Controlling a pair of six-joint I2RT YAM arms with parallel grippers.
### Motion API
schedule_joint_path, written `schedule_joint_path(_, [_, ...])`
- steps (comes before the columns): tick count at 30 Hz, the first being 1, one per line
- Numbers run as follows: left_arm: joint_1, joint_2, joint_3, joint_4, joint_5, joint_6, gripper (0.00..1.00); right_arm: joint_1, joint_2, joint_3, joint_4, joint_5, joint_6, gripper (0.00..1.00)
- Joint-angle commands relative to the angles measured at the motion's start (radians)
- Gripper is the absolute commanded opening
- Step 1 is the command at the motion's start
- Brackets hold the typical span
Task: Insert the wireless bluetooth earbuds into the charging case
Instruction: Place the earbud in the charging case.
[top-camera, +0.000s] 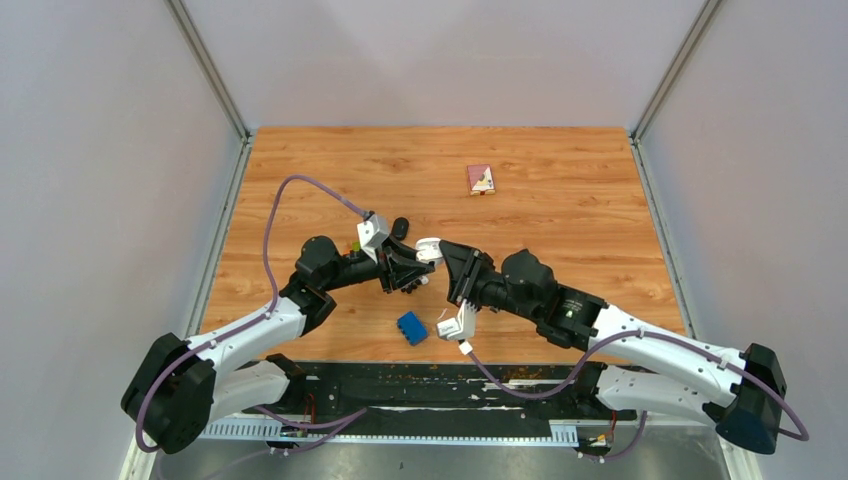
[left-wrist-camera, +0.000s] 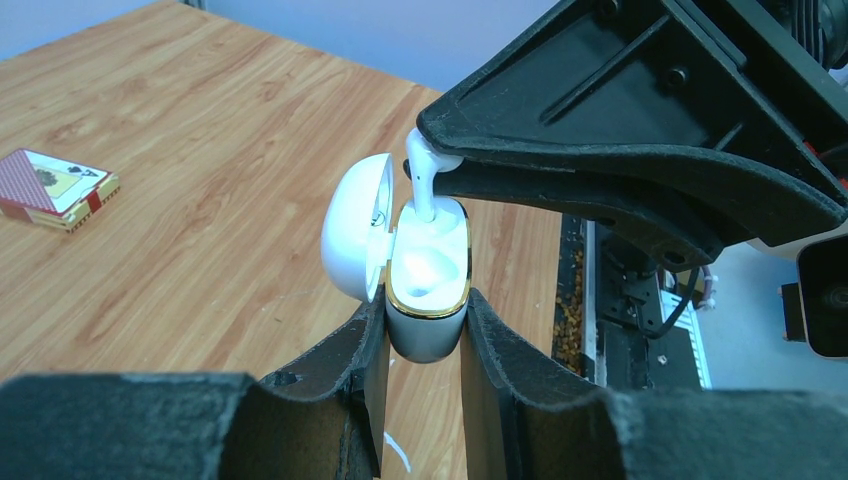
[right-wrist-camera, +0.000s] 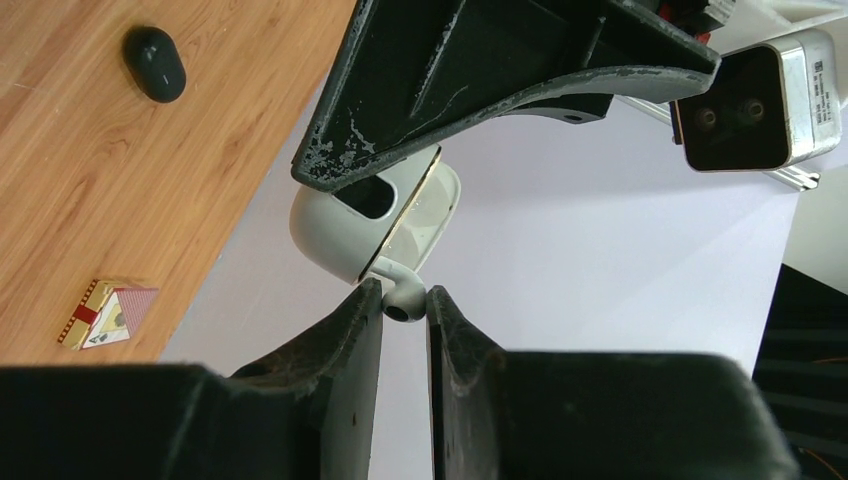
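My left gripper (left-wrist-camera: 425, 302) is shut on the body of a white charging case (left-wrist-camera: 430, 320) with a gold rim. The case is held off the table with its lid (left-wrist-camera: 352, 240) swung open to the left. A white earbud (left-wrist-camera: 424, 186) with a short stem stands stem-down in the case's far socket, and my right gripper (right-wrist-camera: 405, 297) is shut on its head (right-wrist-camera: 403, 300). In the top view both grippers meet at the table's middle, left gripper (top-camera: 408, 270) and right gripper (top-camera: 440, 250), with the case (top-camera: 428, 247) between them. The near socket looks empty.
A closed black oval case (top-camera: 400, 228) lies just behind the grippers, also seen as the black case (right-wrist-camera: 154, 63). A red card box (top-camera: 481, 179) sits at the back right. A small blue object (top-camera: 411, 327) lies near the front edge. A white scrap (left-wrist-camera: 398, 452) lies under the left fingers.
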Motion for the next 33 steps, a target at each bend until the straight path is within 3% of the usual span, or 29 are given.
schedule_joint_path(1, [-0.004, -0.024, 0.022, 0.057, -0.004, -0.004, 0.01, 0.004, -0.040, -0.025, 0.012, -0.014, -0.039, 0.22])
schedule_joint_path(9, [-0.004, -0.023, 0.023, 0.056, -0.004, -0.002, 0.01, 0.005, -0.061, -0.035, 0.003, -0.042, -0.056, 0.39])
schedule_joint_path(17, [-0.003, -0.019, 0.023, 0.051, -0.006, 0.002, 0.01, 0.006, -0.073, 0.011, -0.052, -0.034, 0.001, 0.49])
schedule_joint_path(26, [-0.003, -0.017, 0.025, 0.018, -0.004, 0.045, 0.01, 0.005, -0.099, 0.361, -0.741, -0.058, 0.399, 0.52])
schedule_joint_path(33, [-0.010, -0.010, 0.022, -0.001, 0.025, 0.090, 0.02, -0.032, 0.075, 0.617, -1.124, -0.334, 0.871, 0.33])
